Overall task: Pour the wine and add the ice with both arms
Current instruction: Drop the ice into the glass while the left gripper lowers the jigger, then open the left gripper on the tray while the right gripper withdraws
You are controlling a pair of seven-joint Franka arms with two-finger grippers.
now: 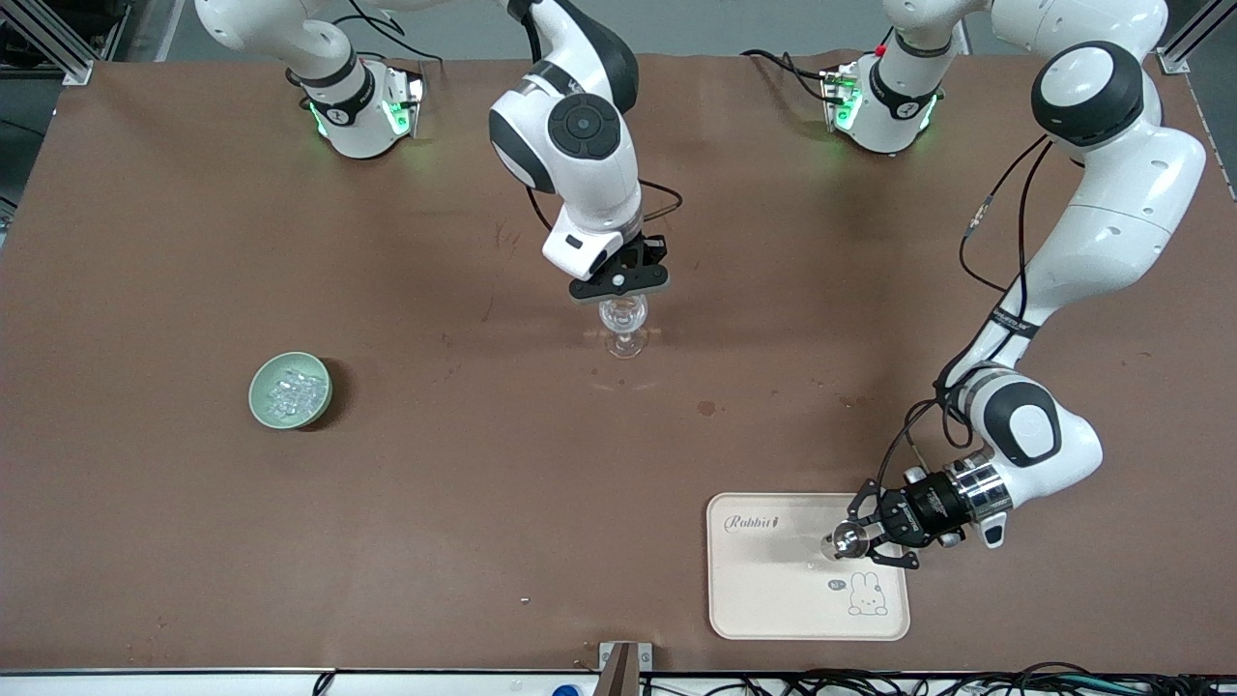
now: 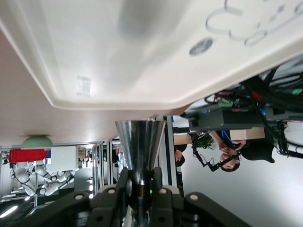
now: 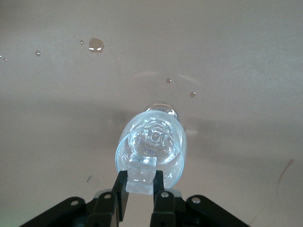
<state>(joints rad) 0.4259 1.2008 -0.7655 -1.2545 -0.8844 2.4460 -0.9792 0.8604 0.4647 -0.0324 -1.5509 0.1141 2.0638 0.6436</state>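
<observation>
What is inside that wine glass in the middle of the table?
The right gripper holds an ice cube over the wine glass. Inside, the bowl looks clear and glossy; any colourless wine cannot be told apart, and the cube covers part of the rim.

A broad bench (image 1: 193, 541) covered in a brown mat fills nearly the whole front view, marked with a few dark spots and small wet drops. Aluminium frame bars (image 1: 48, 39) stand at its upper corners over grey floor. Along the near edge runs a white strip with bundled black cables (image 1: 918, 684). The left wrist view shows shelving and equipment in a brightly lit room.
</observation>
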